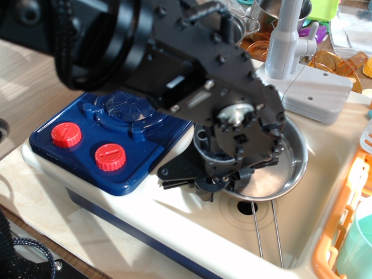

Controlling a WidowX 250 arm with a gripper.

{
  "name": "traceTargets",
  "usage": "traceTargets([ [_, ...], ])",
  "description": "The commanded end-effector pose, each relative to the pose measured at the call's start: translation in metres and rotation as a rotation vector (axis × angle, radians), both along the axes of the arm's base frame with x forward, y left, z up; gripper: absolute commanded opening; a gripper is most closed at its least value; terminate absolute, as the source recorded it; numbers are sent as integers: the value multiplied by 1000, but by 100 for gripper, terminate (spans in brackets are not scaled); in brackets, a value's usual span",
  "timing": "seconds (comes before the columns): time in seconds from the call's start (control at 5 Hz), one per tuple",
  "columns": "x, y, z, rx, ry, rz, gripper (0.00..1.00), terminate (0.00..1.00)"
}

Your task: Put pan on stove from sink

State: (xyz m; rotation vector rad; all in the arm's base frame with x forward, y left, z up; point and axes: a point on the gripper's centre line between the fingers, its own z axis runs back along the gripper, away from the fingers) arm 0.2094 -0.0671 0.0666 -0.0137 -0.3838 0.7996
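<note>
- At the left of the frame the stove point(110, 136) sits on the cream unit, its two red knobs point(87, 145) facing the lower left and a moulded burner ring point(131, 106) showing just under the black arm
- The black arm point(174, 52) fills the upper left and centre, slanting down to the right and hiding the back part of the stove
- The gripper point(232, 177) hangs at centre frame over the left rim of the pan, its body covering that side of the dish; the fingers reach down at the pan's near-left edge, but whether they are parted or closed on the rim cannot be told, since the housing hides their tips
- The pan point(279, 163) lies in the sink point(325, 203), right of centre, with its shiny bowl exposed to the right of the gripper and its two-wire handle point(267, 232) running toward the lower edge of the frame, past the drain hole point(247, 207)
- Behind the pan, at upper right, the grey faucet point(285, 40) stands on its pale base point(317, 93)
- A steel pot point(273, 11) shows at the top edge just left of the faucet
- The orange dish rack point(343, 232) borders the sink at the far right, with a pale green cup point(357, 247) inside it
</note>
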Motion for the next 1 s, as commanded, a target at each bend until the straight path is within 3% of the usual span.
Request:
traceTargets([
  [0.0,10,-14,25,40,-11,-19,0,0],
  [0.4,-9,-10,60,198,-40,57,0,0],
  [0.8,-21,32,104,308,-44,69,0,0],
])
